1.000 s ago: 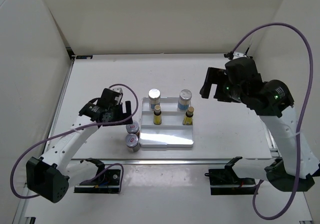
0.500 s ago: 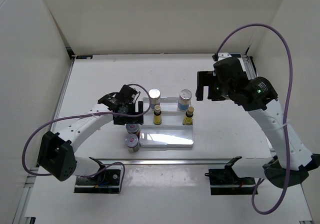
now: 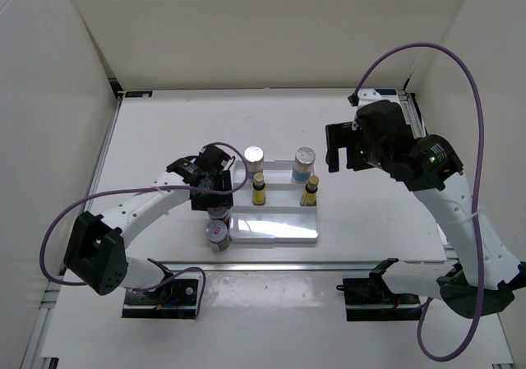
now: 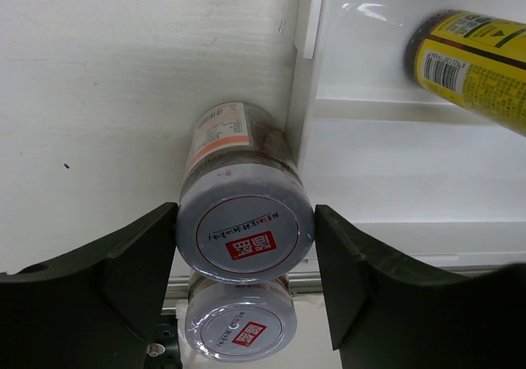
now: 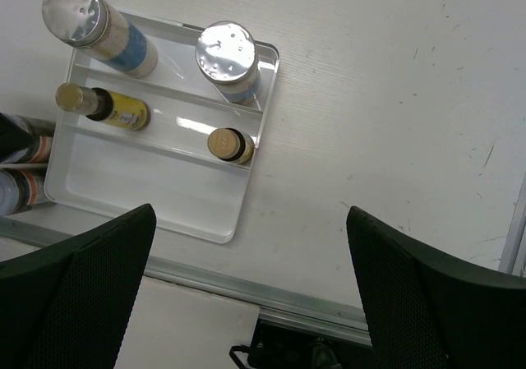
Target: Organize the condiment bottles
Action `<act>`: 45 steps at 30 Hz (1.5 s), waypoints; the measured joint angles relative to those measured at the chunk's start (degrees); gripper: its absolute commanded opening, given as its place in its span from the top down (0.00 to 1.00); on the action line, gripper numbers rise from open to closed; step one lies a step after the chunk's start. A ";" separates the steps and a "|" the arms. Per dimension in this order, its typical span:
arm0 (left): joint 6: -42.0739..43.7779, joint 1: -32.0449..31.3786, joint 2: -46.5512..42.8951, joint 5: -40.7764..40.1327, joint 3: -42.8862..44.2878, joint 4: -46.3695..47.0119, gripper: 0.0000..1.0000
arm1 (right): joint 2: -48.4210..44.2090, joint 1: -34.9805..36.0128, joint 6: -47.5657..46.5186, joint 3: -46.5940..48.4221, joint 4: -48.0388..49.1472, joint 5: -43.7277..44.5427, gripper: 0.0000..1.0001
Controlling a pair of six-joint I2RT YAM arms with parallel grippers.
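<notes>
Down low over the table [image 3: 164, 122], the left gripper [image 3: 212, 191], its fingers [image 4: 123, 279] set on either side of a short silver-lidded jar [image 4: 245, 236] with a reddish label. By the wrist view, hard against the lid's 2 edges or just shy of them; cannot tell whether pressing or merely flanking. Jar upright on the table, right beside the left outer wall of the white ridged tray [image 4: 394, 163]. Just nearer the arm's base, a second jar [image 4: 238, 328] of the same kind, close beside the first and likewise outside the tray.

Inside the tray, far row: 1 tall bottle [image 5: 103, 28] with silver cap and blue-white label at the left end, another tall bottle [image 5: 230, 61] at the right end. Middle row: 1 yellow bottle [image 5: 111, 106] with a tan cap just in front of the left tall one, another yellow bottle [image 5: 230, 145] in front of the right.

Held high, to the right of the tray and well apart from all 6 containers, the right gripper [image 3: 339, 151], fingers [image 5: 74, 295] spread wide.
</notes>
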 measured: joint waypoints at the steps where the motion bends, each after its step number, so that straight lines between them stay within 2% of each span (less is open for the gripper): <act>1: -0.17 -0.02 -0.02 -0.15 -0.20 0.04 0.28 | 0.00 0.02 0.02 -0.02 0.07 0.00 0.00; 3: -0.39 -0.02 -0.07 -0.37 -0.22 0.07 0.33 | -0.02 0.02 0.15 -0.02 0.04 0.00 0.00; 7: -0.31 -0.02 -0.63 -0.94 -0.61 0.31 0.50 | 0.00 0.02 0.57 0.00 0.07 0.11 0.00; 10: 0.31 -0.02 -1.05 -1.68 -0.70 -0.04 0.70 | 0.00 0.02 1.36 0.00 0.07 0.24 0.00; 14: 1.18 -0.02 -2.51 -3.06 -0.57 -0.87 0.89 | 0.00 0.02 2.78 -0.02 0.07 0.33 0.00; 32: 0.61 -1.07 -7.91 -5.92 14.56 -7.28 0.89 | 0.04 0.02 6.69 -1.53 0.00 1.33 0.00; 45: -5.27 -13.53 -4.46 -5.35 15.23 -7.89 0.89 | 0.07 0.02 8.39 -2.62 -0.66 1.38 0.00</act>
